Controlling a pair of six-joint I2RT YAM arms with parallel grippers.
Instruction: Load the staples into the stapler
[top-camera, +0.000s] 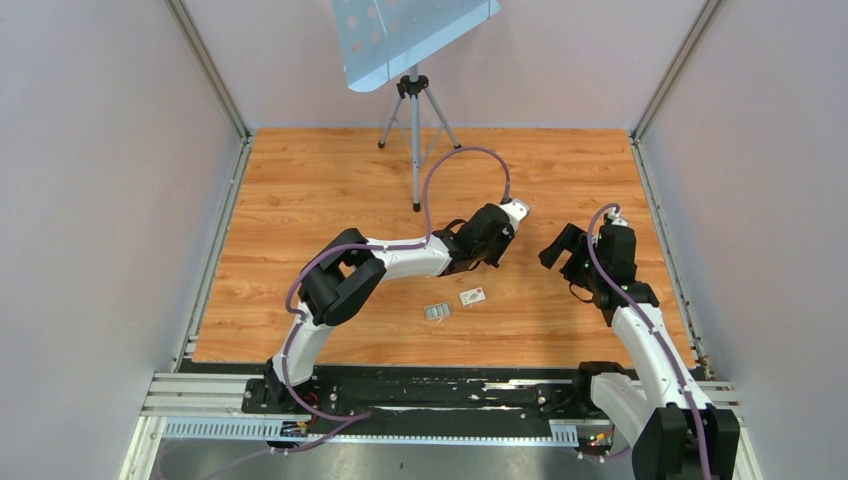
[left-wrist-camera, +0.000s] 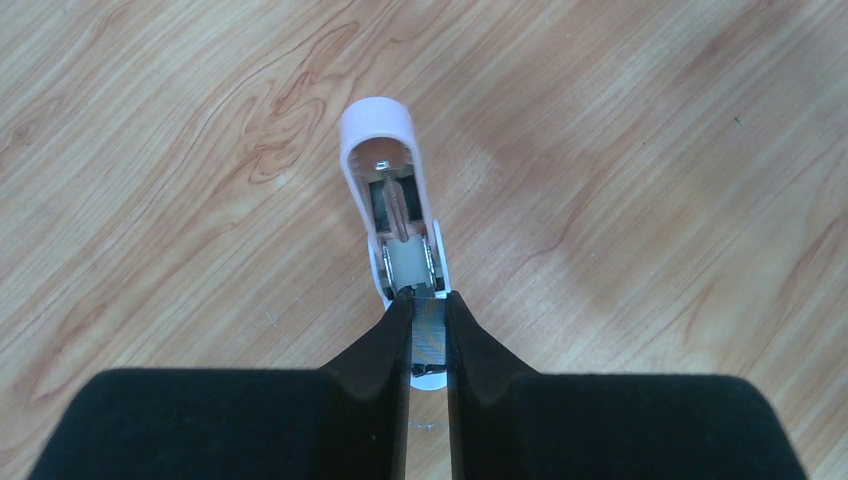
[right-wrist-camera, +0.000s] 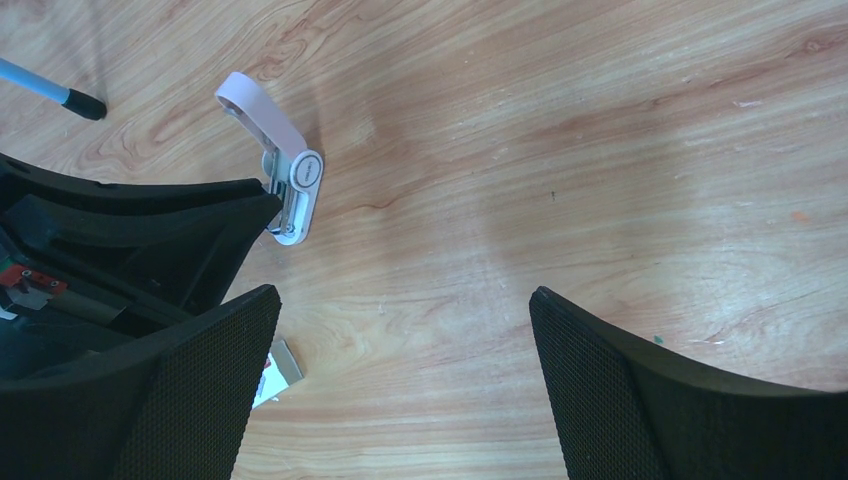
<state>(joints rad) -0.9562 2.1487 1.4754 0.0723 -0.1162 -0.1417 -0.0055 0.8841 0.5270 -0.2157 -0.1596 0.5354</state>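
On the wooden table (top-camera: 300, 200), near the middle, the left gripper (left-wrist-camera: 428, 305) pinches a strip of staples over the near end of the stapler (left-wrist-camera: 385, 140). Its two black fingers (left-wrist-camera: 380, 350) are squeezed tight on the silver strip, one on each side. The stapler is flipped open. Its pink top points away from the fingers toward 12 o'clock, and the spring and metal bits inside show. From the right wrist camera the stapler sits at 10 o'clock, with its pink top swung back from the white bottom part. The right gripper (right-wrist-camera: 405, 300) hangs near it, at 3 o'clock from the left gripper in the top view. Its fingers are spread wide with nothing between them. A little white card (top-camera: 473, 296) and a small block (top-camera: 437, 312) lie side by side at 6 o'clock from the left gripper, near it but not touching. A tripod (top-camera: 414, 90) stands at 12 o'clock, on the far side.
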